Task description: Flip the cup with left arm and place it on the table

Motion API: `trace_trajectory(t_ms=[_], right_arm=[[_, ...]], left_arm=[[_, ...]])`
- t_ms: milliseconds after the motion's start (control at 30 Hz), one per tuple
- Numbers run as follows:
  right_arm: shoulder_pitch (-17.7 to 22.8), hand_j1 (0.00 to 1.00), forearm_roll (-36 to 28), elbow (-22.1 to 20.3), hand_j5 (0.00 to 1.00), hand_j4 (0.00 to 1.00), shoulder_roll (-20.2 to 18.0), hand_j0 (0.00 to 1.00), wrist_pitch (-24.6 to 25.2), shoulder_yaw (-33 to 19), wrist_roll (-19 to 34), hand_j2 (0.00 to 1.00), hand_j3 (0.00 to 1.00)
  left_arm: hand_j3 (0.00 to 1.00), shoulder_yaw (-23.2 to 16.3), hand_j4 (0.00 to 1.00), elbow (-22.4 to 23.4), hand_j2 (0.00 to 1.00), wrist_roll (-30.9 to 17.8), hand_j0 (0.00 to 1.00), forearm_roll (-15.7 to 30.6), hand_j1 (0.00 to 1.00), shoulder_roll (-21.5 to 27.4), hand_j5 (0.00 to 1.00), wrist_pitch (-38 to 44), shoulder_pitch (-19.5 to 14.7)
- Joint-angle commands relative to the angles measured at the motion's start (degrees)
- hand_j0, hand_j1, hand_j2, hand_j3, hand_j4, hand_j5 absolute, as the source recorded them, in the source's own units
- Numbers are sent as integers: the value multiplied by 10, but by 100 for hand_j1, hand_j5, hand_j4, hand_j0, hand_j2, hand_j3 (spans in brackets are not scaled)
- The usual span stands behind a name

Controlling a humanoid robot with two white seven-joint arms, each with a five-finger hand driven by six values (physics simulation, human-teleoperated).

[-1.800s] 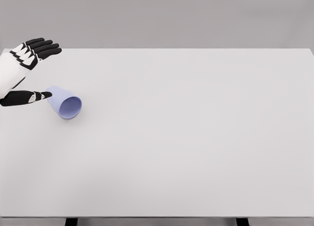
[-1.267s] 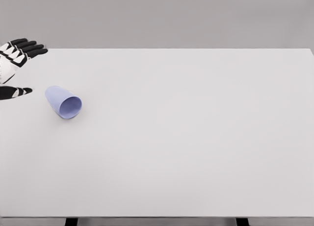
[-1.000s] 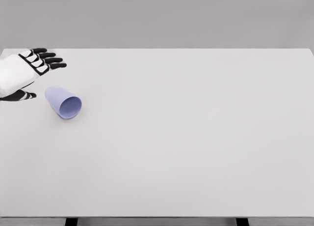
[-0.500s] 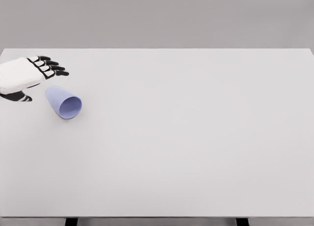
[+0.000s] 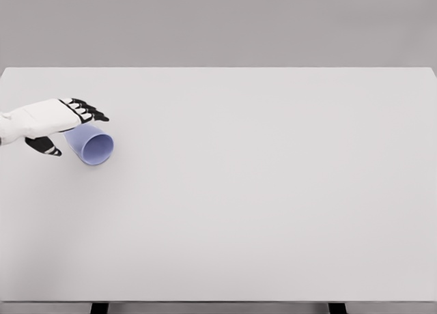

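A pale blue cup [image 5: 94,146] lies on its side on the white table [image 5: 259,184] at the far left, its mouth turned toward me and to the right. My left hand [image 5: 68,126] comes in from the left edge, palm down, over the cup's closed end and covering part of it. Its black fingers [image 5: 89,110] stretch out above the cup's far side, and the thumb [image 5: 45,147] hangs down on the near left. The hand is open, with nothing grasped. The right arm is out of view.
The table's far edge runs along the grey wall at the back. Two dark table legs [image 5: 100,308] show under the near edge.
The left hand first drew back left, then turned palm down and moved right and down over the cup's closed end. The cup has stayed in place.
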Motion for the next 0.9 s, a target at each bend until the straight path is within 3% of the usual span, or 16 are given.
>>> trace_trajectory(t_ms=[0, 233, 500, 867], right_arm=[[0, 100, 0, 0, 100, 100, 0, 100, 1, -1, 0, 100, 100], [0, 100, -1, 0, 100, 100, 0, 100, 1, 0, 0, 100, 100], [0, 100, -1, 0, 100, 100, 0, 100, 0, -1, 0, 100, 100], [0, 100, 0, 0, 100, 100, 0, 100, 1, -1, 0, 100, 100]], left_arm=[[100, -9, 100, 9, 100, 0, 100, 2, 100, -1, 100, 1, 0], [100, -11, 100, 31, 100, 0, 100, -48, 100, -33, 100, 1, -18], [100, -40, 100, 67, 100, 0, 100, -51, 100, -39, 100, 1, -38], [100, -48, 100, 64, 100, 0, 100, -50, 100, -44, 100, 1, -41]])
